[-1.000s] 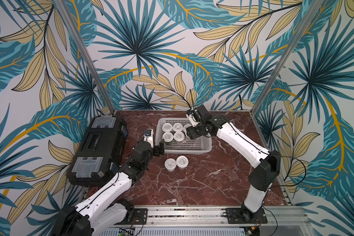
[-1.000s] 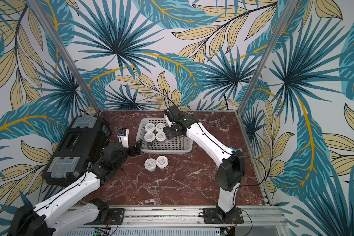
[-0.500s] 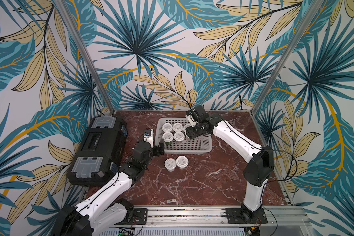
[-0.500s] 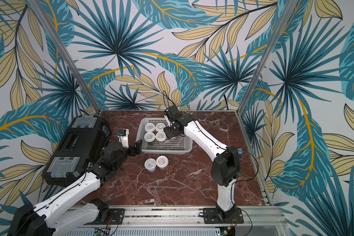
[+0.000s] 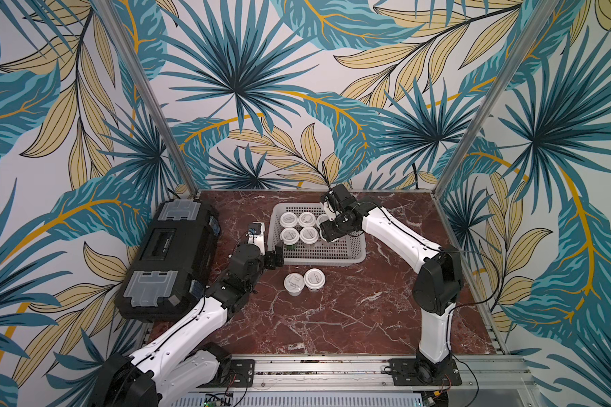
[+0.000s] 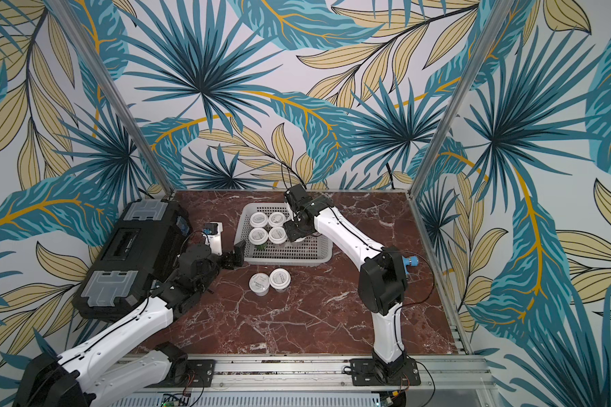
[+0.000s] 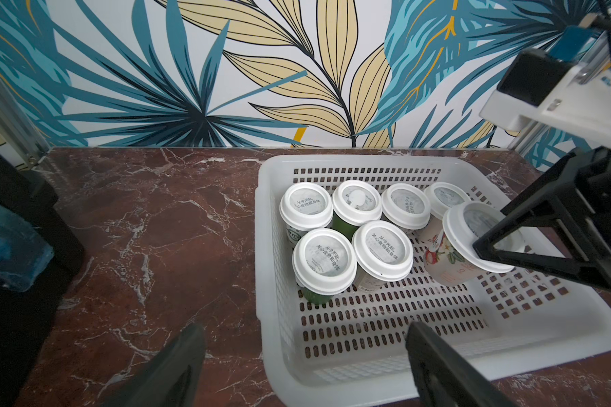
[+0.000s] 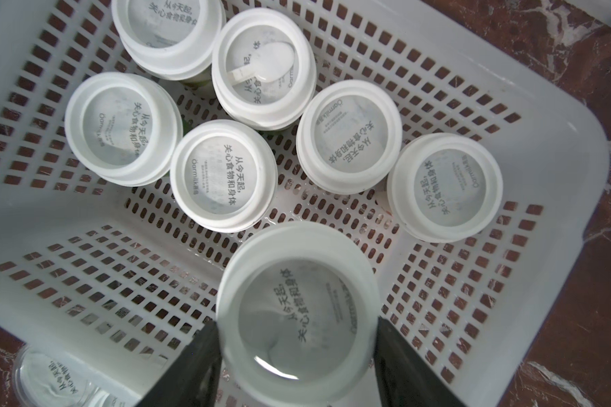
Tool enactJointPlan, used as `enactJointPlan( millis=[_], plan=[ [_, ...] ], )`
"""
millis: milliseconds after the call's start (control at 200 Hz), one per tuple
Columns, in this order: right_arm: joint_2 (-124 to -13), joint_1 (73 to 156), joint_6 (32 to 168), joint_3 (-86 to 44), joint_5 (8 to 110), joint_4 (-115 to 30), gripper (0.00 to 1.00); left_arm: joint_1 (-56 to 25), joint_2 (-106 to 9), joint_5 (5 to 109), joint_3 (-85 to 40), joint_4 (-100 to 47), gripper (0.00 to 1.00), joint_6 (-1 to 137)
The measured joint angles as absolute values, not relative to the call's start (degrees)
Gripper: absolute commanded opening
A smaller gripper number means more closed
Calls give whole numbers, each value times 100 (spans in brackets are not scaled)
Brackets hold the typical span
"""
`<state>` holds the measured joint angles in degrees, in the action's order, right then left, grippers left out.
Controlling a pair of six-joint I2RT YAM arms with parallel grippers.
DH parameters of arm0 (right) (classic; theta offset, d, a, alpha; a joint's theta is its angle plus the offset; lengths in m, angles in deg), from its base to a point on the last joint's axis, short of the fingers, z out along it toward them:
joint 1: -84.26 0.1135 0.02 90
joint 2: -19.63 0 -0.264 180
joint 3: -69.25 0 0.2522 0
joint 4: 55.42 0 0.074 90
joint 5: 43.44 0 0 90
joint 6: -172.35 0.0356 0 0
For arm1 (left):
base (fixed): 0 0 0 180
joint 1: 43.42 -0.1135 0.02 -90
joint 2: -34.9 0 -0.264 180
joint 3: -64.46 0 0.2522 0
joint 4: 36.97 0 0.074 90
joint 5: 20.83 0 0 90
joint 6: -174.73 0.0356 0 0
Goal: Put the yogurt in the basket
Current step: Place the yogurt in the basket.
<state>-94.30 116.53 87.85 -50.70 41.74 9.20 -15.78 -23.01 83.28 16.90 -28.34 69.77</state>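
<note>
The pale perforated basket (image 5: pixel 321 262) (image 6: pixel 286 261) stands at mid-table toward the back. Several white-lidded yogurt cups (image 8: pixel 223 179) (image 7: pixel 323 260) stand in its left half. My right gripper (image 8: pixel 295 324) (image 5: pixel 329 233) reaches down into the basket. It is shut on the lid rim of one more yogurt cup (image 8: pixel 297 299) (image 7: pixel 448 260), which hangs tilted, low over the basket floor. Two further yogurt cups (image 5: pixel 294 283) (image 5: pixel 314 278) stand on the table in front of the basket. My left gripper (image 7: pixel 304 329) (image 5: pixel 274 256) is open and empty at the basket's near left corner.
A big black case (image 5: pixel 170 257) (image 6: pixel 134 257) with grey latches lies along the left edge, close behind my left arm. The red marble table (image 5: pixel 332 317) shows bare in front and to the right. The front right part of the basket floor (image 7: pixel 385 317) has no cups.
My right arm's elbow has swung in toward the middle while its gripper stayed over the basket with the cup. The left arm has not moved.
</note>
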Motion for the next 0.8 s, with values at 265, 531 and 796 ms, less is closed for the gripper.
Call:
enactJointPlan(
  millis=[265, 531, 796],
  plan=[
    [-9649, 11605, 8769, -5072, 4167, 810, 68, -1578, -2301, 8331, 1690, -2834, 93, 6977],
    [-9736, 11572, 8765, -5072, 4163, 712, 68, -1578, -2301, 8331, 1690, -2832, 93, 6977],
    [-9933, 11568, 8765, -5074, 4163, 557, 68, -1578, -2301, 8328, 1690, -2834, 93, 6977]
  ],
)
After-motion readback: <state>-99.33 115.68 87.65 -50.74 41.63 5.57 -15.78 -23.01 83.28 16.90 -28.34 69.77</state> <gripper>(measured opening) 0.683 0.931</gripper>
